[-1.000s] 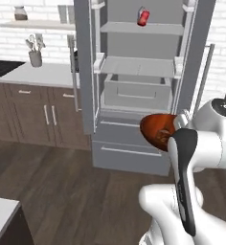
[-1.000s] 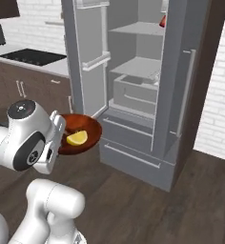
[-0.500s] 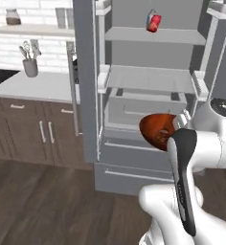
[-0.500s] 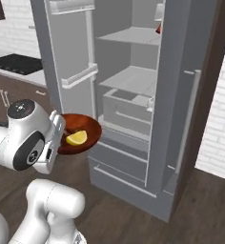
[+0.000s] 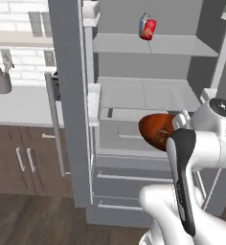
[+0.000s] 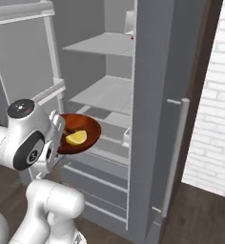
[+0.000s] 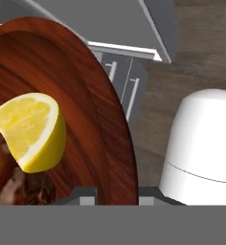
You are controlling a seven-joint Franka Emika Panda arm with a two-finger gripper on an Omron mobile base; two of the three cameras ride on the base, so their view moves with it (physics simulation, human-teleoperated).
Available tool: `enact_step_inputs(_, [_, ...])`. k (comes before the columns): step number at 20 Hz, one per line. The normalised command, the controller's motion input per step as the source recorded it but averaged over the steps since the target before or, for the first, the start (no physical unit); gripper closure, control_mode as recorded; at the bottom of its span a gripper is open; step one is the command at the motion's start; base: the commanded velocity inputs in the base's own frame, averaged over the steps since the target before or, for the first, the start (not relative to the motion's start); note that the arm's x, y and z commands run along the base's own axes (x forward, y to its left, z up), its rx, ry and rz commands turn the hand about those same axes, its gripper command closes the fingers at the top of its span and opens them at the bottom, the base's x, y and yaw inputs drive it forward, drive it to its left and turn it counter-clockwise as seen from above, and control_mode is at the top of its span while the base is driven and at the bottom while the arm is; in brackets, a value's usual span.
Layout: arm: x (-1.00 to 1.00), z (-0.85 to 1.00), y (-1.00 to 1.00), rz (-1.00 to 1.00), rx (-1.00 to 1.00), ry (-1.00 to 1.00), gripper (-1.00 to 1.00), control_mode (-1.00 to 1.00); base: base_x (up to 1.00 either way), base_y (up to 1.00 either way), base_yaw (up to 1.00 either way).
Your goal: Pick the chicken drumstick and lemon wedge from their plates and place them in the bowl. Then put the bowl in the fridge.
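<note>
My gripper is shut on the near rim of the dark reddish-brown wooden bowl and holds it level in the air. In the bowl lie the yellow lemon wedge and, beside it, the brown chicken drumstick. From the base, the bowl hangs in front of the open fridge, about level with its middle shelf. The lemon wedge shows in the bowl, with the gripper at the bowl's left rim. The plates are out of view.
A red can stands on the fridge's upper shelf. One open fridge door rises on the left, the other on the right. Drawers sit under the middle shelf. A counter with a utensil holder lies left, and a brick wall right.
The base has driven nearer to the fridge, so the fridge fills more of both base views. The bowl stays in the shut gripper, held the same way.
</note>
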Motion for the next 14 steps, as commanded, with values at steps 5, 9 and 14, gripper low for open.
enact_step_inputs(5, [0.00,0.00,0.00,0.00,0.00,0.00,1.00,1.00,0.42,0.47,-0.37])
enact_step_inputs(9, [0.00,0.00,0.00,0.00,0.00,0.00,1.00,1.00,0.05,0.24,-0.24])
enact_step_inputs(14, [0.00,0.00,0.00,0.00,0.00,0.00,1.00,1.00,0.15,-0.19,-0.26])
